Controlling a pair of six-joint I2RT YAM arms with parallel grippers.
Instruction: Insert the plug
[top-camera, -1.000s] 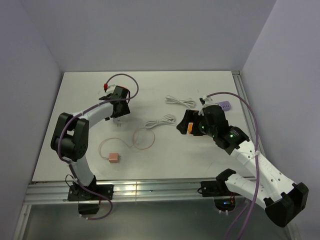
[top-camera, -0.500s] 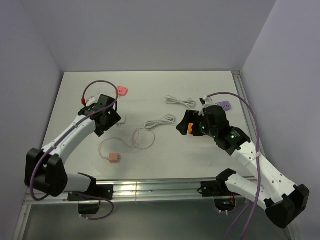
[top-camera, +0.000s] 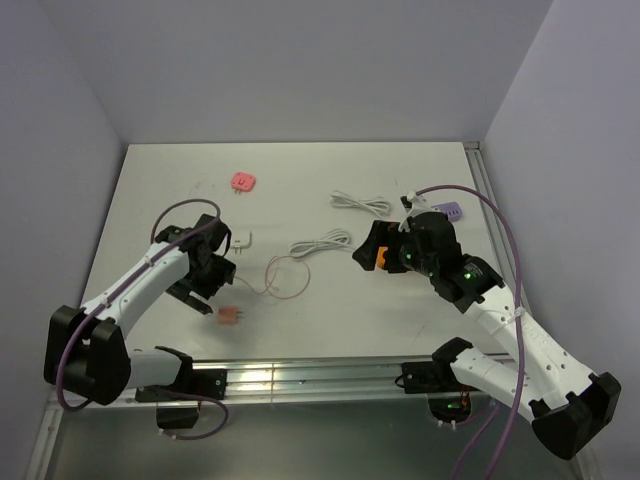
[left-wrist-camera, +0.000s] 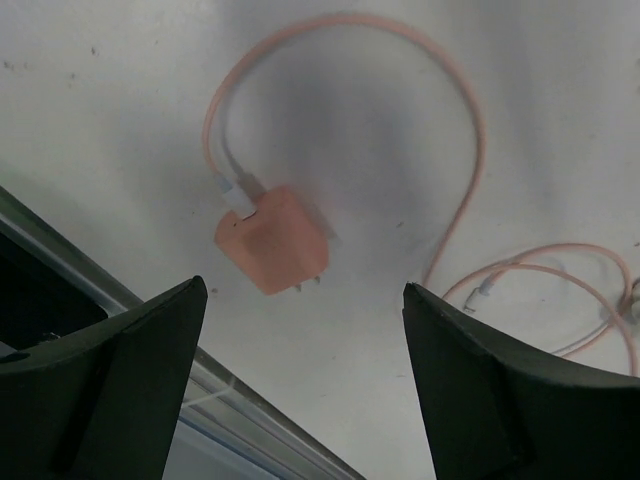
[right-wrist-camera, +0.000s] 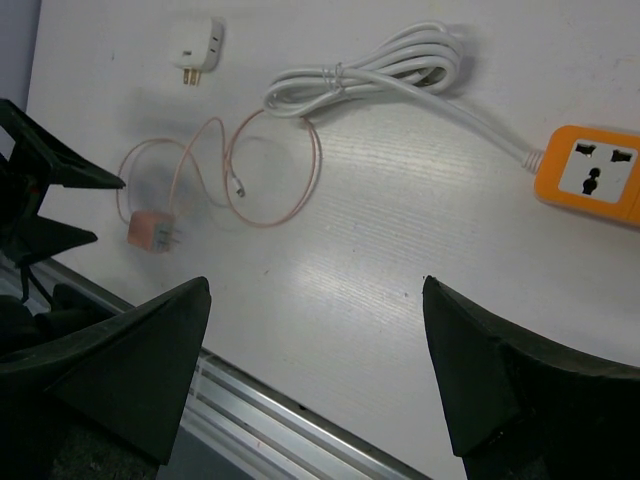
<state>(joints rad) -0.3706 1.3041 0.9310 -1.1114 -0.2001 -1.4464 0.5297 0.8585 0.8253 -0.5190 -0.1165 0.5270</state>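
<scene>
Hovers with left gripper (top-camera: 203, 297) spread wide and empty, directly above the plug (left-wrist-camera: 272, 240). Lies flat, that plug, just beside the front rail (left-wrist-camera: 250, 420), cable (left-wrist-camera: 470, 130) looping away behind. Has right gripper (right-wrist-camera: 315, 285) equally wide, holding nothing, over the socket (right-wrist-camera: 598, 172), well apart from the plug.

Risks from here, as judged:
- Could skid the plug toward the rail, given an off-centre descent.
- Could pinch the cable or cover the prongs, leaving nothing to insert.
- Could snag the trailing loop during the carry.
- Could shove the unpinned socket at insertion.
</scene>
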